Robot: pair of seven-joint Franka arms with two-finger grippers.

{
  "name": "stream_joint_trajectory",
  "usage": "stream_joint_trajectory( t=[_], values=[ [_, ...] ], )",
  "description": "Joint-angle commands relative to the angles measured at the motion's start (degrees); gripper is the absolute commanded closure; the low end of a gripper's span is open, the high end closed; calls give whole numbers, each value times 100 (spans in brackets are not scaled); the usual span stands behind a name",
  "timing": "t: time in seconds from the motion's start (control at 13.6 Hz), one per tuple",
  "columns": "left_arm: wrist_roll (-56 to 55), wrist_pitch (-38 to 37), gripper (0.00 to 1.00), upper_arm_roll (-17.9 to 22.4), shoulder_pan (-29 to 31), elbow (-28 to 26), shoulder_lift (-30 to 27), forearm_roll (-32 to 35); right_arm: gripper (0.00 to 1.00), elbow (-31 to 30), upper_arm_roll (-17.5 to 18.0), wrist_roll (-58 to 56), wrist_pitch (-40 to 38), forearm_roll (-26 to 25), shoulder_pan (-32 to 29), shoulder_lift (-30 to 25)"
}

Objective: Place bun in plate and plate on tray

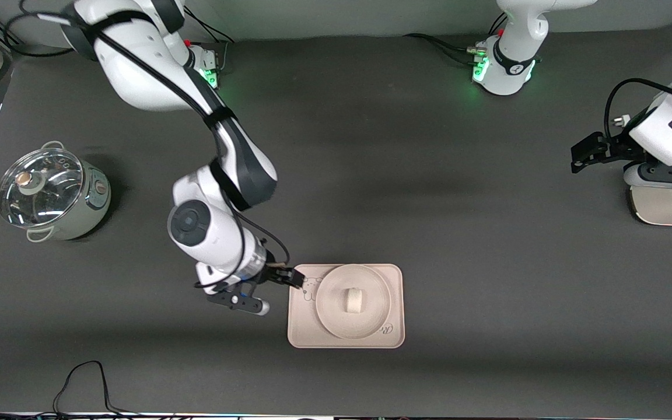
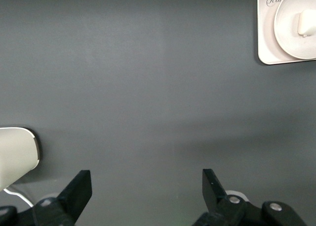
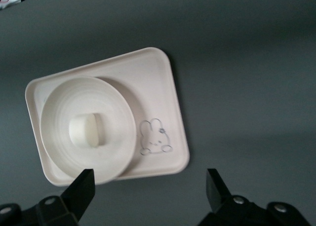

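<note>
Bun (image 1: 352, 301) sits in the middle of the plate (image 1: 327, 303), lying on its side. Plate rests on the tray (image 1: 394, 332), covering most of it; the small animal drawing on the tray shows beside the plate rim, toward the right arm's end. Tray lies flat on the dark bench (image 1: 429, 204), in the half nearer the front camera.

Right claw (image 1: 280, 279) is released, fingers spread wide, holding nothing. It is well above the bench, near the tray edge toward the right arm's end, by the drawing. In the right wrist view both black fingertips (image 3: 81, 189) stand apart with plate (image 3: 59, 137), bun (image 3: 89, 130) and tray (image 3: 163, 87) between and above them, nothing gripped.

Left claw (image 2: 147, 189) is released too, fingers wide apart over bare bench, empty. Left arm waits at its own end of the bench, well apart from the tray; tray corner (image 2: 264, 38) with script lettering shows in its wrist view.

A lidded pot (image 1: 50, 195) with a glass lid stands at the right arm's end of the bench, well apart from the tray.
</note>
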Motion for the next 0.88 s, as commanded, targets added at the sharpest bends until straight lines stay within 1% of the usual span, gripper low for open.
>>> stream_joint_trajectory(
  t=[0.0,0.07,0.15,0.22,0.44,0.59,0.66,0.81],
  values=[
    [-177,-207,0,-2,15,164,-86,7,0,-352,4,-787,-934,-273,-348,-962],
    [-178,-364,0,42,24,225,-95,7,0,-449,4,-1164,-1373,-265,-532,-1314],
    [-169,-418,0,208,33,235,-104,16,0,-589,4,-1533,-1760,-239,-743,-1683],
    [-178,-436,0,270,24,226,-104,16,0,-756,4,-1867,-2060,-230,-954,-2043],
    [-195,-498,0,279,68,235,-104,25,0,-1440,-4,-2721,-2589,-256,-1578,-3107],
    [-195,-506,0,279,94,235,-104,25,0,-1810,-13,-3422,-2686,-282,-1921,-3504],
    [-204,-506,0,279,94,235,-104,25,0,-1908,-100,-3766,-2722,-300,-2010,-3593],
    [-361,-498,0,279,94,243,-104,25,0,-1970,-416,-4163,-2722,-492,-2011,-3629]
  ],
)
